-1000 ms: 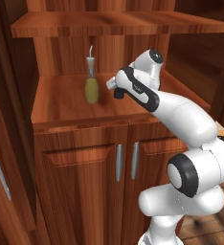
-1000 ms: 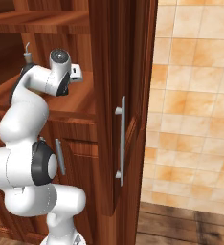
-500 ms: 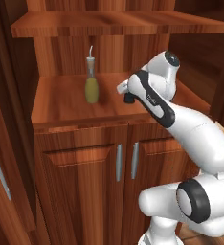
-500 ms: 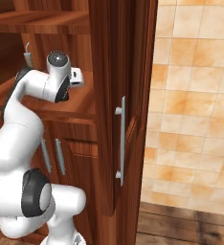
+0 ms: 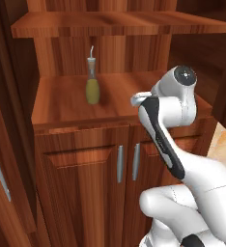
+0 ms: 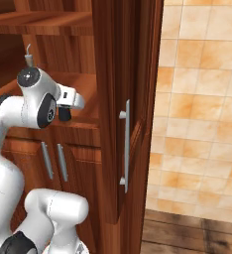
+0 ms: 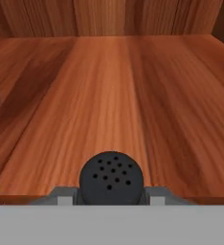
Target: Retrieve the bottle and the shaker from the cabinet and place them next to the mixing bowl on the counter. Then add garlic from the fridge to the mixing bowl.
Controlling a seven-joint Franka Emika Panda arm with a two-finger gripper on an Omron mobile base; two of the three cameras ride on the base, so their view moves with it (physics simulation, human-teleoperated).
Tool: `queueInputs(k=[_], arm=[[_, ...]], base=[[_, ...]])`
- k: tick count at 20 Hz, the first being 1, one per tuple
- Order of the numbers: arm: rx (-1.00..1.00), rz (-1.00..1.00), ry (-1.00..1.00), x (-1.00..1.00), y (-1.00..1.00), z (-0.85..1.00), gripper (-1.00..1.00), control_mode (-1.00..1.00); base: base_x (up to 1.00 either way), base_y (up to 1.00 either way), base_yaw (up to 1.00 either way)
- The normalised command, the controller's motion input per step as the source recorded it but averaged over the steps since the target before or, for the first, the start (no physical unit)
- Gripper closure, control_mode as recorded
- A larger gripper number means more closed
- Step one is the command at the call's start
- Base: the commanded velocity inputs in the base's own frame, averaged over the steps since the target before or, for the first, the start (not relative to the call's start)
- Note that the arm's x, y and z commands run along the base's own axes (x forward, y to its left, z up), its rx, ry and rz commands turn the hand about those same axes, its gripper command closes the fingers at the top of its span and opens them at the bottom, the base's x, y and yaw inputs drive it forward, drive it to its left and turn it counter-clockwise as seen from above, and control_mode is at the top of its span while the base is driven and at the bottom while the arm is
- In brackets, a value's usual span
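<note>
End effector point(image 7: 112, 194) is closed on the shaker point(image 7: 112, 178), whose black perforated top sits upright between the fingers in the hand view, so that piece is already in its grip, over the front part of the cabinet's point(image 5: 76, 159) shelf niche. Off to its left and further back on the shelf stands the bottle point(image 5: 92, 82), upright, well apart from it. Ahead lies bare wooden shelf up to the back wall; above hangs the upper shelf board. Open room lies backward, out over the shelf's front edge, which I judge the way to carry it out, minding the tall door panel on the right.
</note>
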Motion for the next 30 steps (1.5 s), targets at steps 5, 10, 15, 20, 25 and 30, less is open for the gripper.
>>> queueInputs(k=[5, 10, 15, 20, 25, 30], arm=[[0.01, -0.19, 0.05, -1.00, -0.39, 0.10, 1.00, -1.00], [0.01, 0.04, 0.04, -0.88, -0.07, 0.05, 1.00, -1.00], [0.00, 0.03, 0.01, -0.48, 0.00, 0.19, 1.00, -1.00], [0.00, 0.02, 0.01, -0.34, 0.05, 0.28, 1.00, -1.00], [0.00, 0.00, 0.00, -0.33, 0.03, 0.30, 1.00, -1.00], [0.00, 0.01, -0.03, -0.29, 0.00, 0.16, 1.00, -1.00]], base=[[0.00, 0.00, 0.00], [0.00, 0.00, 0.00], [0.00, 0.00, 0.00], [0.00, 0.00, 0.00], [0.00, 0.00, 0.00], [0.00, 0.00, 0.00]])
